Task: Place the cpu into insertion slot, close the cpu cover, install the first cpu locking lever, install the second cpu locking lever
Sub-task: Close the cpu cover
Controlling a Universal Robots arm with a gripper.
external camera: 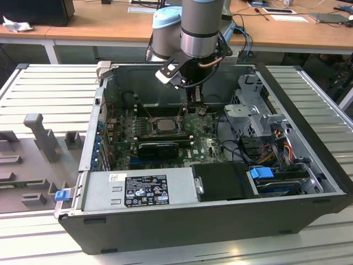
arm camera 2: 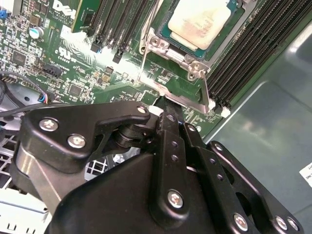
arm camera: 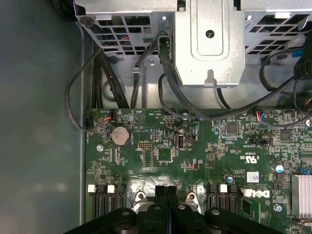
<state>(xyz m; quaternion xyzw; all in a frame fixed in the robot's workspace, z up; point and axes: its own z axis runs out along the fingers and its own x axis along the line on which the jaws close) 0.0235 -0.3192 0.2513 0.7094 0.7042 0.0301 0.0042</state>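
The gripper (arm camera 2: 168, 103) reaches down inside the open computer case (external camera: 220, 215), its fingers pressed together with nothing visibly between them, their tips at the near edge of the socket on the motherboard (arm camera: 161, 141). The cpu (arm camera 2: 200, 22) already sits in the insertion slot (external camera: 150, 125), and the cpu cover (arm camera 2: 171, 50) lies flat over it, the pale chip top showing through the cut-out. Straight ahead of the fingertips, a thin locking lever (arm camera 2: 145, 61) runs along the socket's side, its long axis running crosswise in front of the fingers (whether the tips actually touch it I cannot tell). In the exterior view the gripper stands just to that view's right of the socket, close beside it.
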